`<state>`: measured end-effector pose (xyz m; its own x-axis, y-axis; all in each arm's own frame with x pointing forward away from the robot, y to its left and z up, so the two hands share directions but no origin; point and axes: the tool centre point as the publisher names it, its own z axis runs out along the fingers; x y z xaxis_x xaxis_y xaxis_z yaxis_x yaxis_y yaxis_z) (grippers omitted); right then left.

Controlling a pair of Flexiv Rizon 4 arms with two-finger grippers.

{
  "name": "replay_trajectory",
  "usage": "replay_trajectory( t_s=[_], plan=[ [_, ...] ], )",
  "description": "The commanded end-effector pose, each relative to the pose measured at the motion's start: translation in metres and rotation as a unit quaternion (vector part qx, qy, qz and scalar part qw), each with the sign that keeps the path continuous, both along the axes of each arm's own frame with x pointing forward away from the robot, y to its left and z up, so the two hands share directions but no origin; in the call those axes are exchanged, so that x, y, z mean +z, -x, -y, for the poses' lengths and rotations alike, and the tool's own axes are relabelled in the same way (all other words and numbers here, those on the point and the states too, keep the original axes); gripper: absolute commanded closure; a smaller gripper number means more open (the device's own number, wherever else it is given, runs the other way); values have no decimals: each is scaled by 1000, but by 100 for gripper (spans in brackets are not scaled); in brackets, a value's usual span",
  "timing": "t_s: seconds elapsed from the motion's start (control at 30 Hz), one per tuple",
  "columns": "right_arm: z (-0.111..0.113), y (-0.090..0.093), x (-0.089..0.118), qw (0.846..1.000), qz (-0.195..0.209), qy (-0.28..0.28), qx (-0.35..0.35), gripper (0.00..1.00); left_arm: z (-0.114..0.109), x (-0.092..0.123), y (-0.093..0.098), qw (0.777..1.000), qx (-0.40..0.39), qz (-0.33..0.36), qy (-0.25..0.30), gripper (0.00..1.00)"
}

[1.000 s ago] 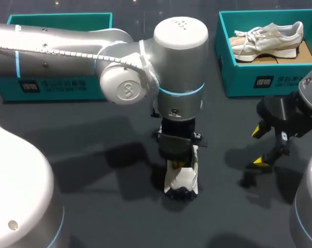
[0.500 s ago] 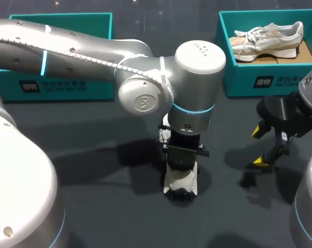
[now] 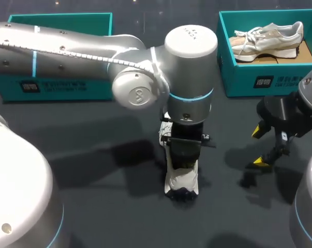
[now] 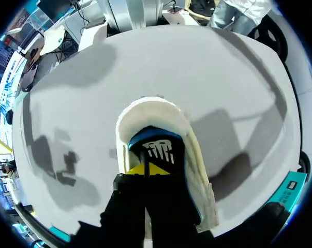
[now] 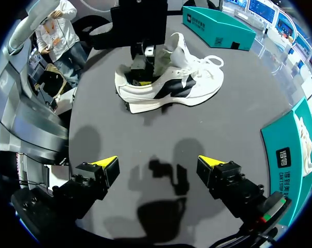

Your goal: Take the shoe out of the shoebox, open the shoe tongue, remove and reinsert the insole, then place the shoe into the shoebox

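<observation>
Dark table (image 3: 93, 155) holds the shoe (image 3: 180, 182), left pincer (image 4: 148, 169) inside its heel opening.

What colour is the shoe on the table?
The shoe is white with black side patches. It shows best in the right wrist view.

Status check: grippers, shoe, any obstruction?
Left gripper in the shoe at its insole. Right gripper open, empty, apart from shoe. Shoe stands on table; nothing seen blocking.

Two shoes counted: white shoe (image 3: 181, 183) on the counter (image 3: 119, 217), beige shoe (image 3: 269, 40) boxed. Two teal shoeboxes counted: left shoebox (image 3: 57, 85), right shoebox (image 3: 238, 77).
</observation>
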<state>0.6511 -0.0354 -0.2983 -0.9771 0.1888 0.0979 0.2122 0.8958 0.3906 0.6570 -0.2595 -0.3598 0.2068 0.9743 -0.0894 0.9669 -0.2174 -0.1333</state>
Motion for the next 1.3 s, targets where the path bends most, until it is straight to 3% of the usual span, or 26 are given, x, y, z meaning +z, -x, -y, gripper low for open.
replay_trajectory(
  t_s=[0.03,0.3,0.67,0.8,0.9,1.1,1.3],
  plan=[
    [0,2,0,1000,1,1,-1,0,-15,13,10,1000,-1,-2,20,100],
    [0,2,0,1000,1,1,-1,0,-10,-21,18,1000,21,-14,-5,100],
    [0,2,0,1000,1,1,-1,0,-6,-49,-26,997,81,11,-11,100],
    [0,2,0,1000,1,1,-1,0,-3,-38,-41,995,101,12,3,100],
    [0,2,0,1000,1,1,-1,0,0,-21,-42,994,102,14,18,100],
    [0,2,0,1000,1,1,-1,0,6,5,-23,995,87,24,35,100],
    [0,2,0,1000,1,1,-1,0,13,4,-10,995,98,24,13,100]
  ],
)
